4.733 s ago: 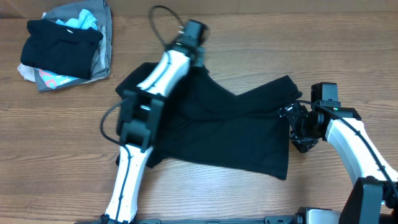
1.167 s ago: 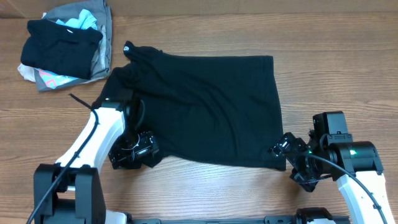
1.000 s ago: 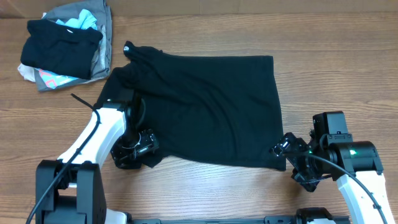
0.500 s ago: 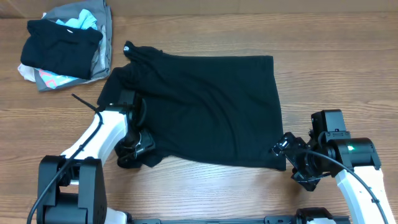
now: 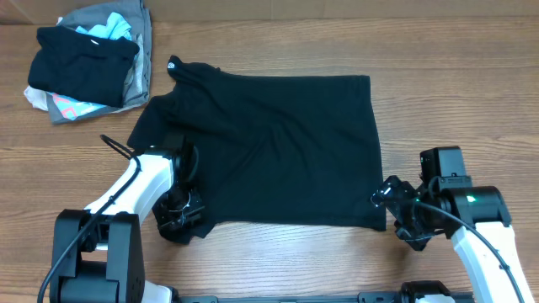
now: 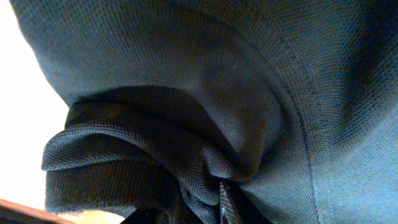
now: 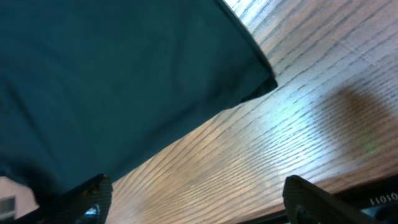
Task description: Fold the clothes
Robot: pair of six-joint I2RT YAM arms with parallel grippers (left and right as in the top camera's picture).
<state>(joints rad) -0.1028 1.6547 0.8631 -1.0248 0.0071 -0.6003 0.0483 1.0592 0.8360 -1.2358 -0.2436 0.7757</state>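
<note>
The black T-shirt (image 5: pixel 278 143) lies spread out on the wooden table (image 5: pixel 455 101), mostly flat, with some soft wrinkles on its left part. The left gripper (image 5: pixel 180 222) is at the near left corner of the shirt and is clenched on it. In the left wrist view the fabric (image 6: pixel 249 81) fills almost the whole picture, and it is gathered into thick folds that run down into the pinch at the bottom edge. From this gripper the rest of the shirt extends away and to the right. A small white logo (image 5: pixel 173 61) sits at the far left corner, well apart from the gripper. The right gripper (image 5: pixel 396 209) is at the near right corner of the shirt, just beside the hem, and it is released. In the right wrist view its two fingers (image 7: pixel 93 190) stand wide apart, with bare wood (image 7: pixel 298 124) between them. There the shirt (image 7: pixel 112 81) covers the upper left area, and its corner points to the right above the open space between the fingers. The edge of the fabric reaches down to the left finger, but it cannot be told if it touches it. A heap of garments (image 5: pixel 84 55) in black, grey, light blue and pink lies far beyond the left gripper, apart from the shirt.
</note>
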